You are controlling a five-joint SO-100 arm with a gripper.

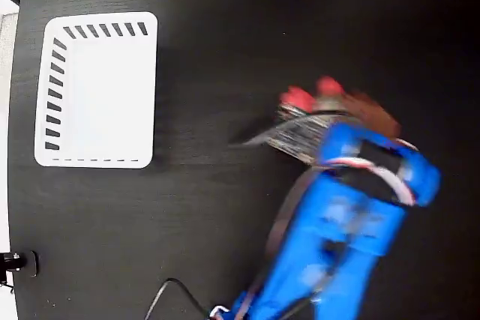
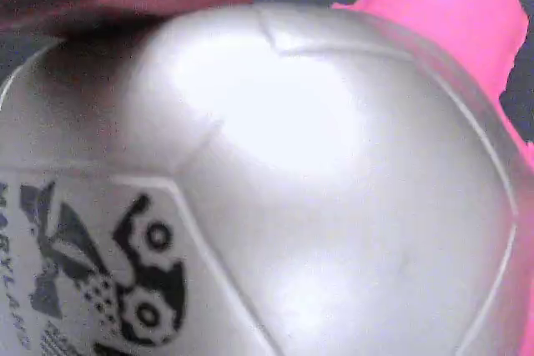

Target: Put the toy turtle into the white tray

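Over on the left of the fixed view we've got the white tray sitting flat on the black table, slanted slots running along its top and left edges and a row of thin ones along the bottom. Nothing's inside it as far as we can see.

Moving right across a wide stretch of bare table, we hit the toy turtle, well apart from the tray. Only its red-pink bits really show from above, two blobs poking out at the top, with the rest tucked under the arm's front end and pretty blurry. Just below and right of that is the blue arm, coming up from the bottom edge, with cables trailing beside it.

The gripper sits right at the turtle, and though it's smeared with motion blur, it's clamped on the toy.

The wrist view fits with that. The turtle's pale shiny shell fills nearly the whole frame, black printed mark at lower left, bright pink part at upper right, and a dark reddish shape along the top left edge.
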